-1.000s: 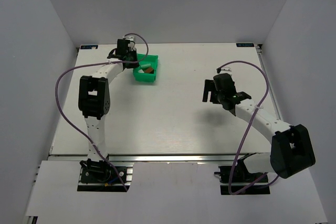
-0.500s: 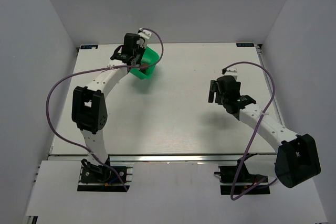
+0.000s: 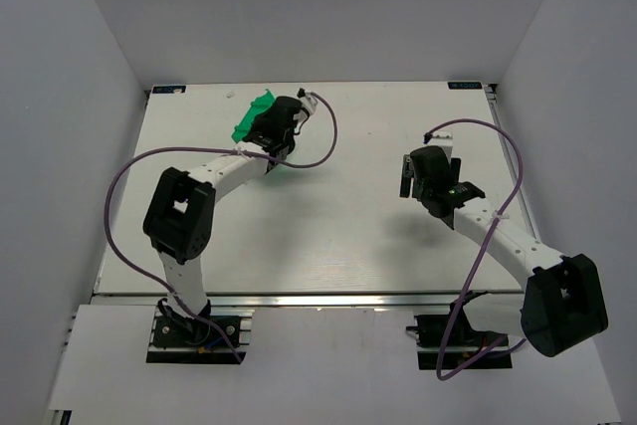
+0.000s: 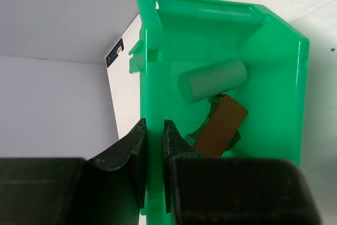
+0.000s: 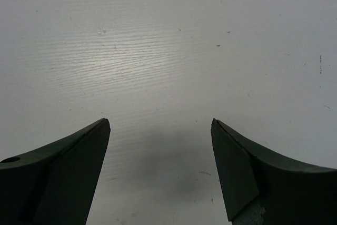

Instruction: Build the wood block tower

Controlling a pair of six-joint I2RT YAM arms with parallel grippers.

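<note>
No stacked tower shows. My left gripper [image 4: 154, 126] is shut on one wall of the green plastic bin [image 4: 274, 77] and holds it tipped on its side. Loose blocks lie inside the bin: a pale mint cylinder [image 4: 213, 80], a brown rectangular block [image 4: 221, 125] and a dark green arch piece [image 4: 197, 130] partly under the brown one. In the top view the bin [image 3: 254, 114] is at the back left, mostly hidden by my left gripper [image 3: 271, 131]. My right gripper [image 3: 410, 174] is open and empty above the bare table [image 5: 158, 35], and shows open in its wrist view [image 5: 160, 122].
The white table [image 3: 328, 216] runs to grey walls at the back and both sides. A purple cable loops from each arm. Small black labels sit at the table's back corners.
My left gripper has lifted the green bin off the table and turned it onto its side, swinging over it. The right arm has shifted slightly to the right.
</note>
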